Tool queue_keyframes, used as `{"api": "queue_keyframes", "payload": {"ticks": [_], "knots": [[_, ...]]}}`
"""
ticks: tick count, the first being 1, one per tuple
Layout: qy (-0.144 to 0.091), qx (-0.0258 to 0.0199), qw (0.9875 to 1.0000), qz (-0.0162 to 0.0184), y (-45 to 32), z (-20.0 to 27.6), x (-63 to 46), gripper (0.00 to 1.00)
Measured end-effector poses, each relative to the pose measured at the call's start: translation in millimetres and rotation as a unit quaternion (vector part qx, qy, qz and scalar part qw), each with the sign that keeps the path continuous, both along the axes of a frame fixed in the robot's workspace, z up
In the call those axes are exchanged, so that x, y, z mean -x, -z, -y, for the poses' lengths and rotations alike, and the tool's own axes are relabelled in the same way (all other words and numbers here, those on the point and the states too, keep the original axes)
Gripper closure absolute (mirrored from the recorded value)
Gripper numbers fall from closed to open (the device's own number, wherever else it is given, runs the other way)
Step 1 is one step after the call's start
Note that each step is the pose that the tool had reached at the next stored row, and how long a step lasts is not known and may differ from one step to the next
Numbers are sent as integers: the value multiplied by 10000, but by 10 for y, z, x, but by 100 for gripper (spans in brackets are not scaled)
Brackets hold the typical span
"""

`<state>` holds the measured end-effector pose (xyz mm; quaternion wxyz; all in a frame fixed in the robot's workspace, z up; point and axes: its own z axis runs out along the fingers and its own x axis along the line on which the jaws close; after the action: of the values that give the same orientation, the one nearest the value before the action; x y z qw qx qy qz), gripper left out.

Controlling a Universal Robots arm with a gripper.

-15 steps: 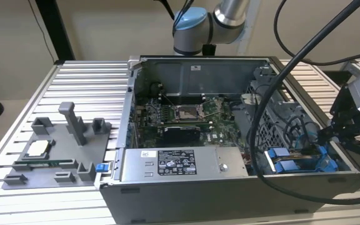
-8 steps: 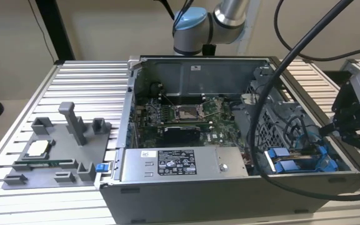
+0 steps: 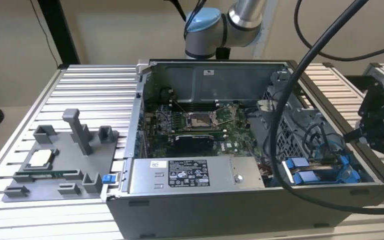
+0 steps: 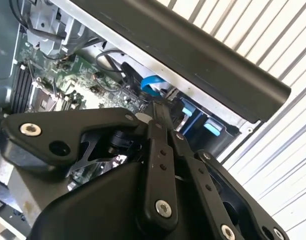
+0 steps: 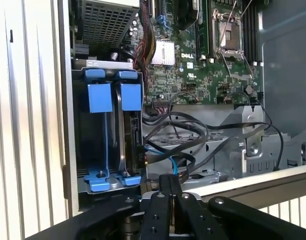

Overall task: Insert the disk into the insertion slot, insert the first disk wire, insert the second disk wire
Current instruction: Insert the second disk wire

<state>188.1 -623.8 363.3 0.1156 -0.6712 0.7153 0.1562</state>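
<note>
Gripper [image 3: 352, 136] clenched, empty, hovering at the computer case's [image 3: 245, 210] 3 o'clock edge in the exterior view. Disk [image 5: 131, 100] stands edge-on inside the slot [image 3: 322, 172], 4 o'clock corner.

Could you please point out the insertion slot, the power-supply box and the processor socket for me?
insertion slot [image 5: 99, 97], first wrist view, on a blue rail tab.
power-supply box [image 3: 178, 172], exterior view, on its printed label.
processor socket [image 3: 199, 119], exterior view, on its centre.
</note>
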Motion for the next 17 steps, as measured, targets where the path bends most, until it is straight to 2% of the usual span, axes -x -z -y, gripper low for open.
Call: {"api": "queue_keyframes", "payload": {"ticks": [2, 5, 7, 10, 13, 14, 17], "knots": [[0, -17, 10000, 0, 12, 71, 0, 100], [0, -67, 10000, 0, 36, 196, -1, 100], [0, -107, 9999, -1, 63, 249, -1, 100], [0, -172, 9999, 0, 105, 275, -1, 100], [0, -287, 9996, -1, 133, 274, -1, 100], [1, -313, 9995, -1, 148, 274, -1, 100], [1, -351, 9994, 0, 194, 285, -4, 100]]}}
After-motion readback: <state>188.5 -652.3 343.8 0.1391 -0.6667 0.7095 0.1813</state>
